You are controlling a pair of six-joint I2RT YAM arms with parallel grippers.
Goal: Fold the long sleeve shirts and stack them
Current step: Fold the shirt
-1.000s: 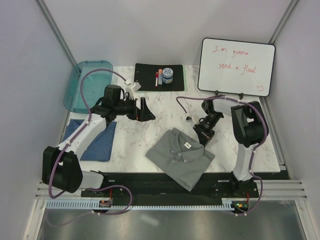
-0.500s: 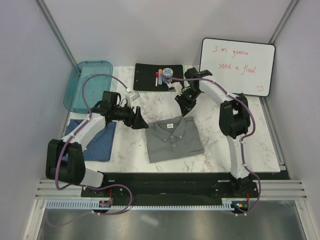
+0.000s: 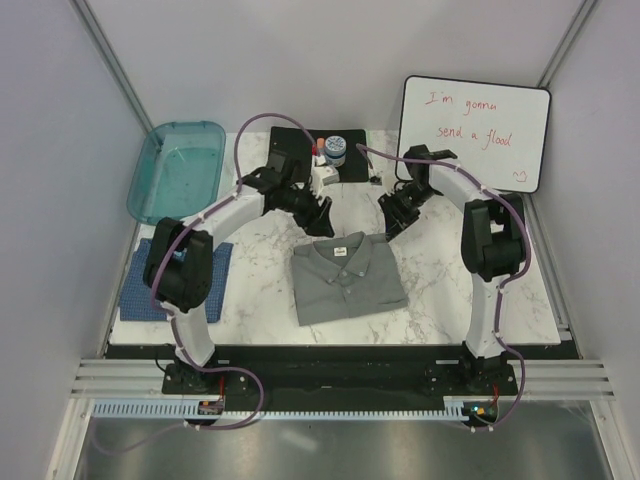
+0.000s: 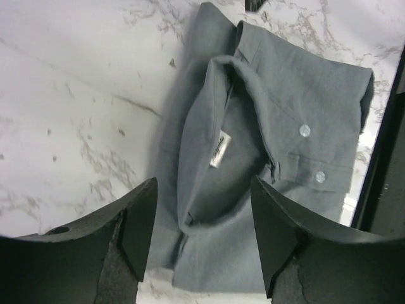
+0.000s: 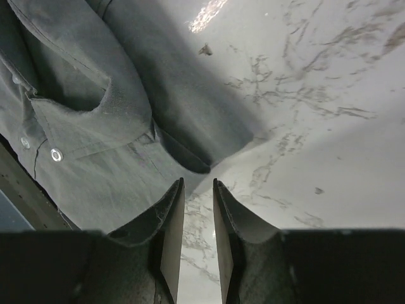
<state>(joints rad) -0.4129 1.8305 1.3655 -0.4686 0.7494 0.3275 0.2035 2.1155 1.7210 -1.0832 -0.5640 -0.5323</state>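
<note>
The plain grey shirt [image 3: 345,278] lies folded flat at the table's middle, collar toward the far side. My left gripper [image 3: 320,215] hovers over its far edge. In the left wrist view the left gripper [image 4: 202,190] is partly open and empty, with the collar and white label of the shirt [image 4: 285,95] below it. My right gripper [image 3: 392,222] is at the shirt's far right corner. In the right wrist view the right gripper [image 5: 198,183] stands narrowly open over bare marble, just beside the shirt's edge [image 5: 95,145]. The blue shirt [image 3: 140,285] lies folded at the left edge.
A teal plastic tray [image 3: 175,170] stands at the far left. A black mat [image 3: 290,140] with a jar [image 3: 335,150] and a marker lies at the far middle. A whiteboard [image 3: 472,133] stands at the far right.
The grey shirt was dragged to the middle and squared up, then stayed still. My left arm swung from the left side to the shirt's far edge. My right gripper moved to its far right corner.
</note>
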